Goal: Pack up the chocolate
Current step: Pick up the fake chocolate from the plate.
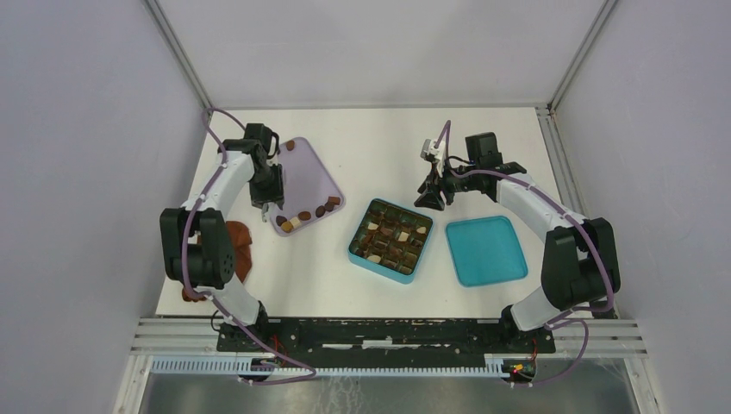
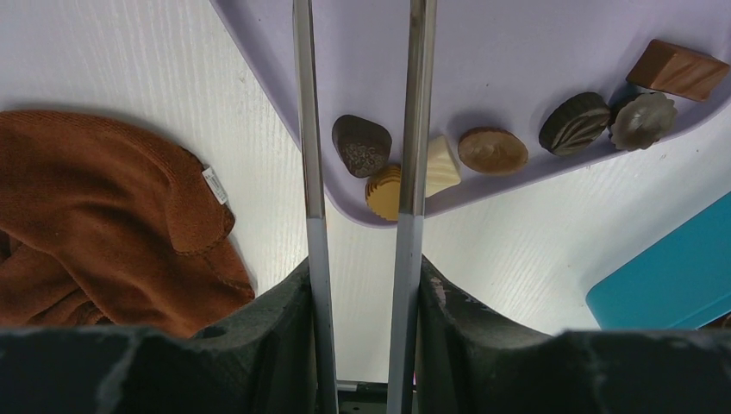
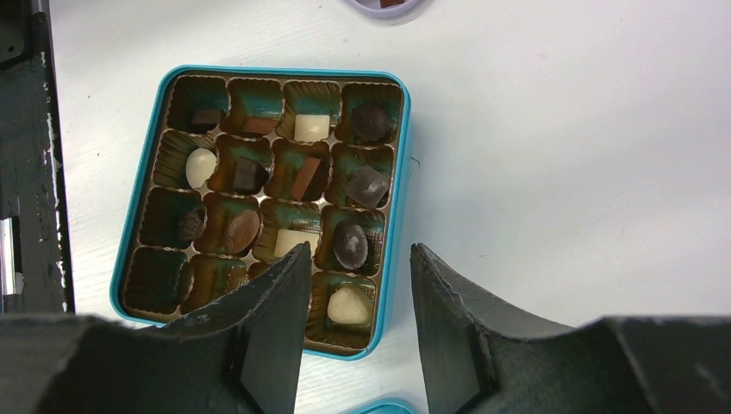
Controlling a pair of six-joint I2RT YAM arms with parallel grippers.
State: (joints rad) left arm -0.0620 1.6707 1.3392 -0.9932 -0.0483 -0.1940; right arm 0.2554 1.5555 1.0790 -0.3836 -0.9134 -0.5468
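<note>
Several chocolates (image 2: 491, 150) lie along the near edge of the lilac tray (image 2: 517, 52), and one (image 1: 290, 146) sits at its far end. My left gripper (image 2: 364, 267) is shut on metal tongs (image 2: 417, 129), whose two blades stand slightly apart. A dark chocolate (image 2: 362, 145) and a tan ridged one (image 2: 385, 191) lie between the blades; whether they are touched I cannot tell. The teal box (image 3: 403, 172) holds chocolates (image 3: 369, 185) in many of its cells. My right gripper (image 3: 359, 252) is open and empty over the box's edge.
A reddish-brown cloth (image 2: 103, 224) lies on the table left of the tray. The teal lid (image 1: 485, 250) rests flat to the right of the box. The left gripper (image 1: 267, 200) hangs over the tray's near corner, the right gripper (image 1: 434, 197) behind the box.
</note>
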